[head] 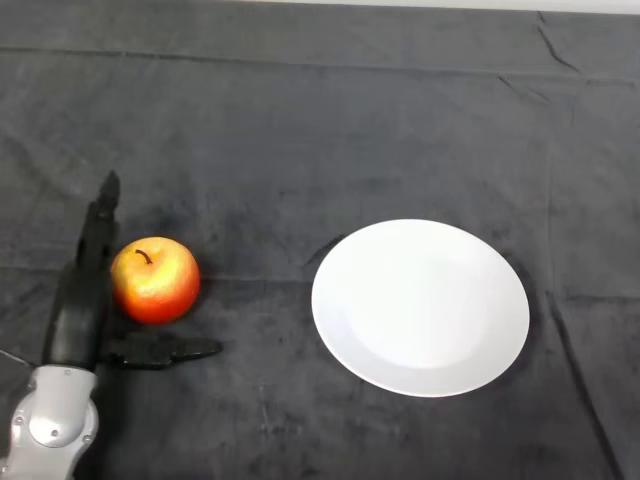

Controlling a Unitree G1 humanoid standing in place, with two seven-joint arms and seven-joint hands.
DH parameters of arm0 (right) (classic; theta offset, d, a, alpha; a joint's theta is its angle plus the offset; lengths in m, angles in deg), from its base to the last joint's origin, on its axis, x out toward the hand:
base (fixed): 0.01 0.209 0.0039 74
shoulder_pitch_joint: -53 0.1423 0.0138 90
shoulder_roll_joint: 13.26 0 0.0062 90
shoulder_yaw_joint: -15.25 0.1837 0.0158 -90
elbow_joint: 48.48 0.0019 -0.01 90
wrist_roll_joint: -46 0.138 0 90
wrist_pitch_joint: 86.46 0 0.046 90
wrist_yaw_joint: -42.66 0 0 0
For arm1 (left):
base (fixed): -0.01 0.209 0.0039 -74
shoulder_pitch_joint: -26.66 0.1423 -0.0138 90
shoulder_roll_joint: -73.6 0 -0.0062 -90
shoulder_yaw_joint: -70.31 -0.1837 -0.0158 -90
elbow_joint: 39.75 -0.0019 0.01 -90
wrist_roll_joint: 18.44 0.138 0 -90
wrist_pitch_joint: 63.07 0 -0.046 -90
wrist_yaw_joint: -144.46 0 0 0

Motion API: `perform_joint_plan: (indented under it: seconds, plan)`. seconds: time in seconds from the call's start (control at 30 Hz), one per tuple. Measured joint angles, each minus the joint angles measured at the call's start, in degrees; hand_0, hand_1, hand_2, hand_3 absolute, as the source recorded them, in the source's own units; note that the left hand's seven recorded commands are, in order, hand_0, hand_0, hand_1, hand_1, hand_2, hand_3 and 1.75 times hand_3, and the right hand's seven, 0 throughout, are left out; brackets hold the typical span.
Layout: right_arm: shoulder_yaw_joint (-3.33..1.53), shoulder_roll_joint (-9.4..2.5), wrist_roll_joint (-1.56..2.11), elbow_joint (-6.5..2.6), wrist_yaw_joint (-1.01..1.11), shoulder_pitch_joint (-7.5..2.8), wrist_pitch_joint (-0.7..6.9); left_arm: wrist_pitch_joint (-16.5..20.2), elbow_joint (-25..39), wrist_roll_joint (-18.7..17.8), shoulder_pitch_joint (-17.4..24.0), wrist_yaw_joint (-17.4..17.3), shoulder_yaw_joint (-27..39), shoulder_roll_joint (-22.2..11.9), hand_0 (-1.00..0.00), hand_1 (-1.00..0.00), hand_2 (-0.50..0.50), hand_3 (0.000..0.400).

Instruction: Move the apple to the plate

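On dark cloth (330, 130), apple (155, 280) between open robot hand (82, 310) fingers and thumb.

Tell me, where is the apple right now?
In the head view the apple sits on the dark cloth at the left, between the open hand's fingers and thumb, left of the plate.

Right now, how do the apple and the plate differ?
The apple is red-yellow and rounded with a stem; the plate is white, flat and far wider. The apple sits between the left hand's straight fingers and thumb; the plate lies apart to its right, holding nothing. Both rest on the dark cloth.
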Motion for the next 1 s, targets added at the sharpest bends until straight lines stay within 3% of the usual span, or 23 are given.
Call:
perform_joint_plan:
  seconds: [0.03, 0.07, 0.1, 0.13, 0.2, 0.23, 1.0]
  plan:
    - [0.00, 0.00, 0.00, 0.00, 0.00, 0.00, 0.00, -0.2, 0.0, 0.1, 0.0, 0.0, -0.3, 0.0, -0.15, -0.11, -0.02, 0.061]
    - [0.01, 0.00, 0.00, 0.00, 0.00, 0.00, 0.00, -0.4, 0.0, 0.1, 0.0, 0.0, -0.6, 0.0, -0.49, -0.36, -0.07, 0.196]
    - [0.01, 0.00, 0.00, 0.00, 0.00, 0.00, 0.00, -0.6, 0.0, 0.1, 0.0, 0.0, -1.2, 0.0, -0.64, -0.64, 0.00, 0.257]
    - [0.00, 0.00, 0.00, 0.00, 0.00, 0.00, 0.00, -0.7, 0.0, 0.4, 0.0, 0.0, -1.8, 0.0, -0.80, -0.88, 0.04, 0.351]
    - [0.00, 0.00, 0.00, 0.00, 0.00, 0.00, 0.00, -1.0, 0.0, 1.2, 0.0, -0.5, -2.7, 0.1, -1.00, -0.96, -0.02, 0.400]
    - [0.00, 0.00, 0.00, 0.00, 0.00, 0.00, 0.00, -1.1, 0.0, 1.2, 0.0, -0.7, -3.5, 0.1, -1.00, -1.00, 0.00, 0.400]
    - [-0.01, 0.00, 0.00, 0.00, 0.00, 0.00, 0.00, -2.2, 0.0, 2.4, -2.0, -1.1, -6.8, 0.8, -1.00, -1.00, 0.00, 0.400]
